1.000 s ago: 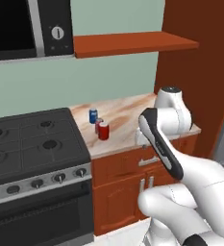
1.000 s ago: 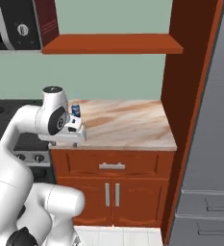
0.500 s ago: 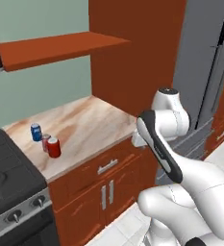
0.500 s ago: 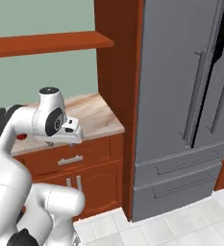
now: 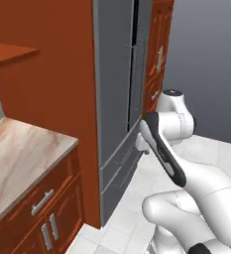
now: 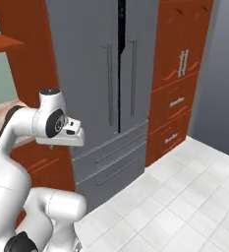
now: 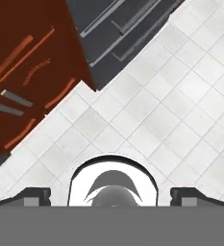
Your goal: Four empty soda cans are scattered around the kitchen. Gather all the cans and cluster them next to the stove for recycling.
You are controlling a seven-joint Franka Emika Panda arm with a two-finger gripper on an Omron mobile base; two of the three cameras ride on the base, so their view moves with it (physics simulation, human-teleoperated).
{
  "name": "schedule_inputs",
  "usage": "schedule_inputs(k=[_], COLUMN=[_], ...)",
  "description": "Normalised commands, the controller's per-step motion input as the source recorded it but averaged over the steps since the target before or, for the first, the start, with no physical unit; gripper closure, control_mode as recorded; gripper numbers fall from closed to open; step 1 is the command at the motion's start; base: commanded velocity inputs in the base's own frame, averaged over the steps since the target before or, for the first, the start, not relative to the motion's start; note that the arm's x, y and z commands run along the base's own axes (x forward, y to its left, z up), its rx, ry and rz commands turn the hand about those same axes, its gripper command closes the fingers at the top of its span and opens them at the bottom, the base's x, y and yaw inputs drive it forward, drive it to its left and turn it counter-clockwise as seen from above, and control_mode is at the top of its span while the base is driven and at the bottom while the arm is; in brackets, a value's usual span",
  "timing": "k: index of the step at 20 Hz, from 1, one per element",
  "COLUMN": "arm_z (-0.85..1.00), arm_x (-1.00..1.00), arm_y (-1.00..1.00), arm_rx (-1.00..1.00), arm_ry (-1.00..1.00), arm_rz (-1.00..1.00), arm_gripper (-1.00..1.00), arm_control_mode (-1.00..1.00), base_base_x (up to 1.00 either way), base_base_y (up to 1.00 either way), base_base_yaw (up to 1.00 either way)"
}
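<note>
Soda cans: none sighted here, nor the stove; their location cannot be told. Hand (image 7: 111, 194) spread wide, carrying nothing, aimed at white floor tiles (image 7: 171, 110) before the grey refrigerator (image 6: 106, 74). Judged: gathering unfinished, robot between pickups.

Base cams fwd on shared fridge (image 5: 118, 94); hand cam down at floor (image 7: 147, 115).

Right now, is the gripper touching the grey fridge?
Apart. In the hand view the open gripper hangs over white floor tiles, the fridge well beyond its fingertips.
</note>
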Motion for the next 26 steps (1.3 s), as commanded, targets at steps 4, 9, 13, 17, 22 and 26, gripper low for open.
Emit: schedule_inputs(k=[4,9,13,17,22,26], arm_z=[0.00,0.00,0.00,0.00,0.00,0.00], arm_x=[0.00,0.00,0.00,0.00,0.00,0.00], arm_y=[0.00,0.00,0.00,0.00,0.00,0.00], arm_rx=[0.00,0.00,0.00,0.00,0.00,0.00], arm_ry=[0.00,0.00,0.00,0.00,0.00,0.00], arm_rz=[0.00,0.00,0.00,0.00,0.00,0.00], arm_gripper=[-1.00,-1.00,-1.00,-1.00,-1.00,-1.00], arm_control_mode=[1.00,1.00,1.00,1.00,1.00,1.00], base_base_x=[0.00,0.00,0.00,0.00,0.00,0.00], base_base_y=[-0.96,-0.92,-0.46,-0.34,-0.23,-0.21], base_base_yaw=[-0.58,-0.61,-0.75,-0.85,-0.87,-0.85])
